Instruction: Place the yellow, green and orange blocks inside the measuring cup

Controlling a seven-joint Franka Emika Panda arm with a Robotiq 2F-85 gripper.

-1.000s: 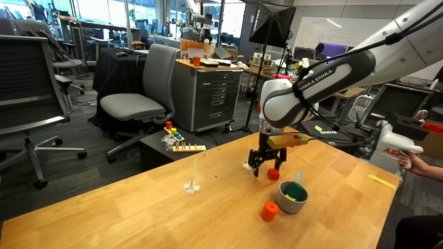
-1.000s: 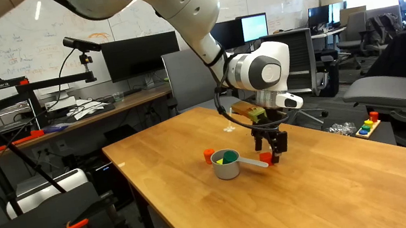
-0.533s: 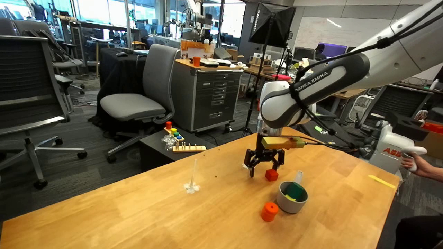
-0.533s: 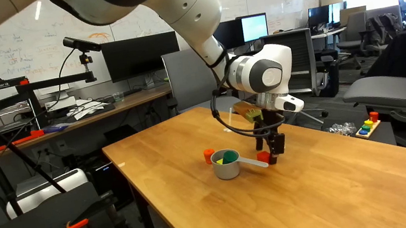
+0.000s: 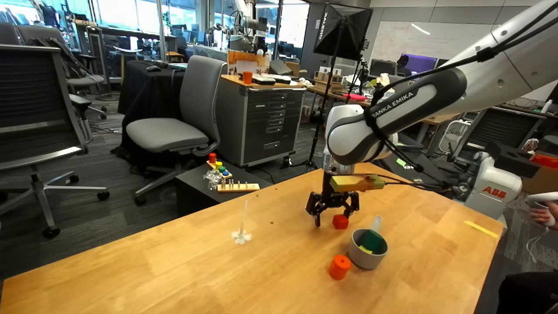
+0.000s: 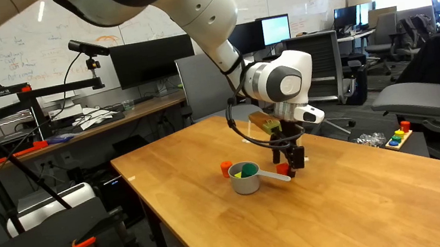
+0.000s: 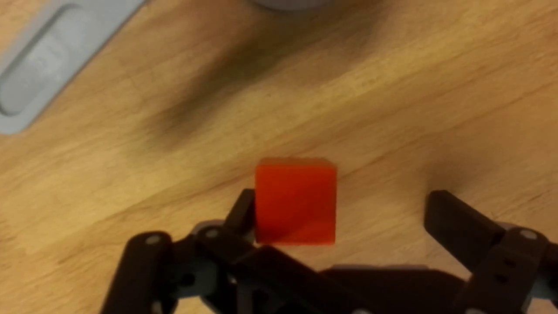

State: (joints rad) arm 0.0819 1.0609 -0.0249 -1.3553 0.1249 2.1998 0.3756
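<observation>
A white and dark-grey robot arm (image 5: pixel 436 93) slants down from the upper right in an exterior view, bending at a rounded wrist (image 5: pixel 348 137). Below hangs the black tool (image 5: pixel 332 219), pointing downward, its two fingers (image 7: pixel 462 226) spread well apart in the lower half of the wrist view.

The near wall of the measuring cup (image 5: pixel 367 261) hides from me the bottoms of 2 things, the yellow block (image 5: pixel 365 250) and green block (image 5: pixel 371 240); the wrist view cuts off most of the cup.
</observation>
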